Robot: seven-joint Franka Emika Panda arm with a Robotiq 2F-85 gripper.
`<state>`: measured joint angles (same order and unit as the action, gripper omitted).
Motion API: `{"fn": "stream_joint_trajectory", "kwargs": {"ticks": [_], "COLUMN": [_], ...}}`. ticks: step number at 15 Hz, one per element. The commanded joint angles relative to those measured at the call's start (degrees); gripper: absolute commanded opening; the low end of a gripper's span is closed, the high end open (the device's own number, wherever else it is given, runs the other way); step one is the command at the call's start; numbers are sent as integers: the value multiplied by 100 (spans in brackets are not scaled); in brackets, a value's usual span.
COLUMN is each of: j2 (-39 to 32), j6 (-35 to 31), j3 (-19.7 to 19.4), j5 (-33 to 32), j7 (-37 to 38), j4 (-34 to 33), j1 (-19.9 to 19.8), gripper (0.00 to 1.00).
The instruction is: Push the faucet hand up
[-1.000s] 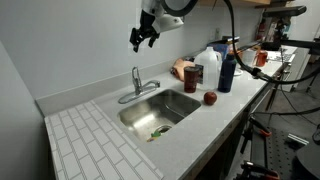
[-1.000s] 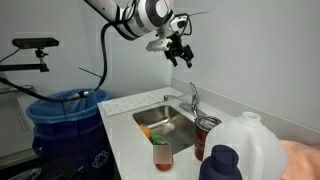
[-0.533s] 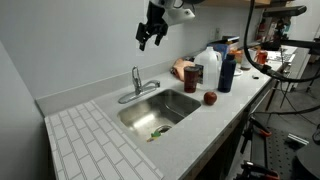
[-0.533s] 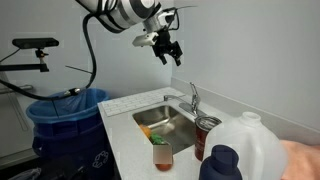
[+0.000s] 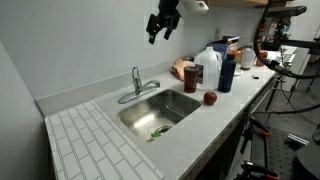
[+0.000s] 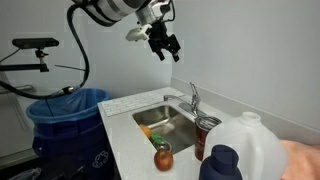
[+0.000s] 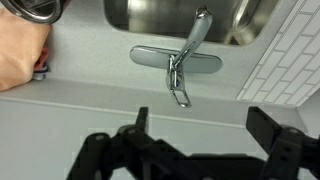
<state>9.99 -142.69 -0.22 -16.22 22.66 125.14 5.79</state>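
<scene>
We cannot read the labels on the white plastic jug [image 5: 208, 68] or the blue bottle [image 5: 227, 72]. Our black pincer [image 5: 160, 26], fingers spread wide, hangs high above the chrome lever faucet [image 5: 137, 85] at the steel sink's [image 5: 176, 104] far rim.

The faucet [image 5: 137, 82] gleams chrome over a dull steel-grey sink [image 5: 170, 108], and a scrap of green [image 5: 160, 131] lies in the basin. The counter [image 5: 225, 120] is plain pale grey, though out at eight o'clock from the sink it turns to a white brick-pattern of tiles [image 5: 90, 140]. Over at two o'clock from the sink I see a red apple [image 5: 210, 98], a white jug [image 5: 209, 68], a dark blue bottle [image 5: 227, 72] and a red-brown can [image 5: 194, 77], with the black gripper [image 5: 160, 33] up at twelve against the pale wall [image 5: 70, 40].
</scene>
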Motion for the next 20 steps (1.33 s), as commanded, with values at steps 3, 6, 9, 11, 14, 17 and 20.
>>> {"fn": "stream_joint_trajectory", "kwargs": {"ticks": [3,6,9,11,14,17,20], "j2": [184,194,175,175,175,175,175], "j6": [-6,-5,-5,-5,-5,-5,-5], "j3": [244,292,306,306,306,306,306], "j5": [106,100,97,97,97,97,97], "j7": [-89,-85,-82,-82,-82,-82,-82], "j4": [164,190,190,190,190,190,190], "j1": [-317,-367,-369,-370,-371,-372,-372], "gripper": [100,100,100,100,100,100,100]}}
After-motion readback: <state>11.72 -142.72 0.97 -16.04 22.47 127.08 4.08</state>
